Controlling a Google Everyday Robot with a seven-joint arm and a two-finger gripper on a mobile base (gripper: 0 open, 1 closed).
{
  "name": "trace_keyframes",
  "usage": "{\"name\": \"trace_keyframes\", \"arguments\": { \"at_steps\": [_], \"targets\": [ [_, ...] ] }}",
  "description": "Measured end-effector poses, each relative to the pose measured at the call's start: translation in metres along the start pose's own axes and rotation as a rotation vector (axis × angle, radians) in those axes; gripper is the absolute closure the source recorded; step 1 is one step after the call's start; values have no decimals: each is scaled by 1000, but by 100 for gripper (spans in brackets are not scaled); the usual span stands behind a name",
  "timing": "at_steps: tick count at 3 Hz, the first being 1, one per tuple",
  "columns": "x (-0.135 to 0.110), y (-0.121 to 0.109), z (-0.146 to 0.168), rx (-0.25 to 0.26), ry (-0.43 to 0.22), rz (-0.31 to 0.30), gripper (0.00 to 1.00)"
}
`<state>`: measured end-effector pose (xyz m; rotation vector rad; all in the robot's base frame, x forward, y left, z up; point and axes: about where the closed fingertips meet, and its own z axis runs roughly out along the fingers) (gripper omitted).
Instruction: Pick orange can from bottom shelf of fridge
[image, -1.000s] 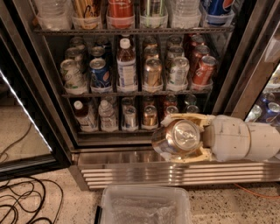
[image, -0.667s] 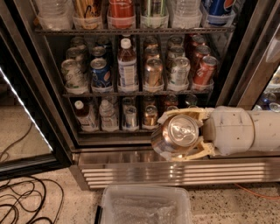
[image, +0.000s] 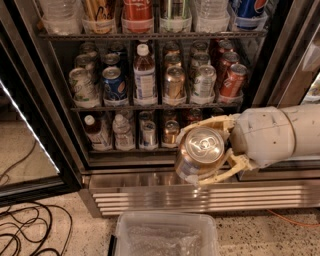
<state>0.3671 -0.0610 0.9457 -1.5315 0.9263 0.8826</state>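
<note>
One orange can (image: 202, 149) is pinched between the two cream-coloured fingers (image: 212, 123) of the end effector (image: 190, 159), with its silver lid and pull tab turned toward the camera. The can is held tilted in front of the fridge (image: 200, 196), outside the bottom shelf (image: 131, 151) and just above the ribbed steel base. One finger is pressed along its upper side and the other is curved under its lower side. The white arm (image: 272, 135) is extended in from the right edge of the view. On the bottom shelf, a dark bottle (image: 92, 131), a clear bottle (image: 121, 131), a silver can (image: 148, 133) and a coppery can (image: 171, 131) are lined up in lanes. On the rack above, a blue can (image: 114, 83), a white-capped bottle (image: 144, 75) and a red can (image: 232, 80) are stood among other drinks. A clear plastic bin (image: 167, 235) is set on the speckled floor below the held can, and black cables (image: 25, 232) are coiled at lower left.
</note>
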Motion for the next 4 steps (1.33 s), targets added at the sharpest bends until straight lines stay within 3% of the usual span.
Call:
{"name": "trace_keyframes", "arguments": {
  "at_steps": [1, 3, 4],
  "targets": [
    [-13, 11, -4, -15, -10, 0, 100],
    [-51, 36, -5, -67, -123, -24, 100],
    [-51, 36, -5, -67, -123, -24, 100]
  ]
}}
